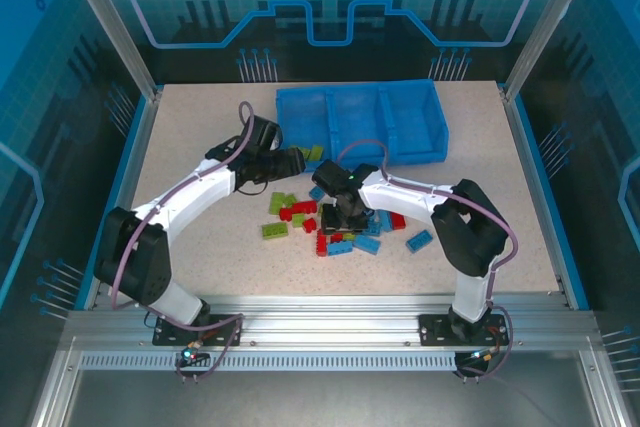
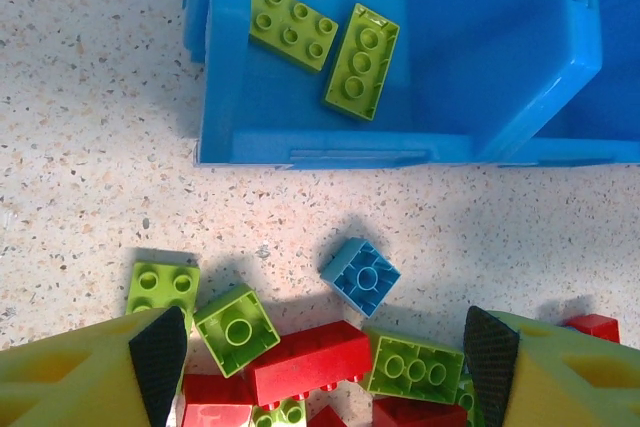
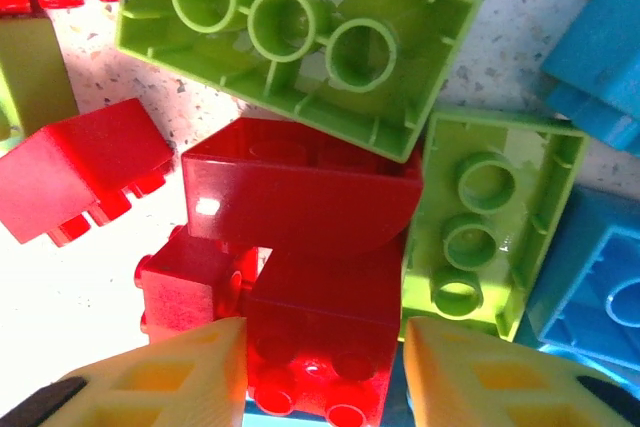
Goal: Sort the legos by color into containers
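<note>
Two bricks lie in the end compartment of the shallow blue plastic tray (image 2: pixel 330 147). One is a lime green studded plastic brick (image 2: pixel 292 23), studs up, its long axis running from upper left to lower right in the left wrist view. Just beside it is a lime green hollow-side-up brick (image 2: pixel 361 60) that stands nearly upright in that view, leaning a little to the right.

The left gripper (image 2: pixel 325 357) hangs above the table with its fingers spread wide and nothing between them. Seen from above, it is at the tray's near left corner.

The other legos form a loose heap (image 1: pixel 330 222) on the speckled table (image 2: pixel 100 147) in front of the tray. A small square light blue brick (image 2: pixel 360 275) lies hollow side up between the heap and the tray, one corner towards the tray.

The right gripper (image 3: pixel 325 347) is down in the heap, its two fingers pressed against either side of a red studded plastic brick (image 3: pixel 320 377). That brick's lower end is cut off by the picture edge, so its long axis cannot be told. Just above it a second red brick (image 3: pixel 300 197) lies crosswise, smooth face showing. Beyond that, a long lime green brick (image 3: pixel 300 37) lies hollow side up, its axis left to right and dipping rightward. A shorter lime green brick (image 3: pixel 490 227) runs top to bottom. The light blue bricks (image 3: pixel 600 277) at the right edge are cut off. From above, the right arm covers the middle of the heap.
</note>
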Tool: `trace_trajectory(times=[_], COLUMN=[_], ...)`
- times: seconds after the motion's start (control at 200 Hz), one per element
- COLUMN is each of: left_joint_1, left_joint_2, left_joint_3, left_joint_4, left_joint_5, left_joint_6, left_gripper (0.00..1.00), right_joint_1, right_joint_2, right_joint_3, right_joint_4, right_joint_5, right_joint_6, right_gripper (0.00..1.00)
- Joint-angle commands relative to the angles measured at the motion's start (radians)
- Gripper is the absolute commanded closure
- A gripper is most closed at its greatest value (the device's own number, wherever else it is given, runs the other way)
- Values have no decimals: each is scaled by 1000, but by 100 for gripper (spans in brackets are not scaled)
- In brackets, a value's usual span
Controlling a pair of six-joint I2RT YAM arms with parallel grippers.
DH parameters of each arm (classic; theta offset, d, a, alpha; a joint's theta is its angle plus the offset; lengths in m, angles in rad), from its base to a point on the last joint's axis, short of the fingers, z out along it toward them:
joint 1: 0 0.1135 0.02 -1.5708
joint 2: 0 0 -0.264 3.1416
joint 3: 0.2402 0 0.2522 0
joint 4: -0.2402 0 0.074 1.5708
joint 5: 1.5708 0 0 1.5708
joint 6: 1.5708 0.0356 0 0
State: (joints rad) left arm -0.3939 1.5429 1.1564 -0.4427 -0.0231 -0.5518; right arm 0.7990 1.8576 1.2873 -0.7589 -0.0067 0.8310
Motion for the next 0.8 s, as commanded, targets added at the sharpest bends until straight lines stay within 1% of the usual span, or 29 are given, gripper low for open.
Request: trace_trajectory(times=[0.0, 0.17, 0.46, 0.65, 0.795], left_joint_1=[2, 1, 3, 1, 2], left_joint_2=[-38, -50, -80, -120, -151], left_joint_3=[-20, -43, -89, -147, -194], left_joint_4=[2, 5, -27, -29, -30], left_joint_5=[-15, -20, -46, -70, -80], left_joint_6=[-23, -28, -7, -15, -26], left_gripper=[22, 22, 20, 19, 19], right_joint_1=[-10, -8, -15, -61, -121], right_joint_2=[11, -6, -93, -122, -97], right_joint_3=[25, 38, 98, 169, 244], right_joint_4=[-37, -45, -107, -83, -19], right_joint_5=[19, 16, 29, -16, -77], right_joint_6=[-5, -17, -60, -100, -117], right_gripper=[59, 66, 67, 68, 68])
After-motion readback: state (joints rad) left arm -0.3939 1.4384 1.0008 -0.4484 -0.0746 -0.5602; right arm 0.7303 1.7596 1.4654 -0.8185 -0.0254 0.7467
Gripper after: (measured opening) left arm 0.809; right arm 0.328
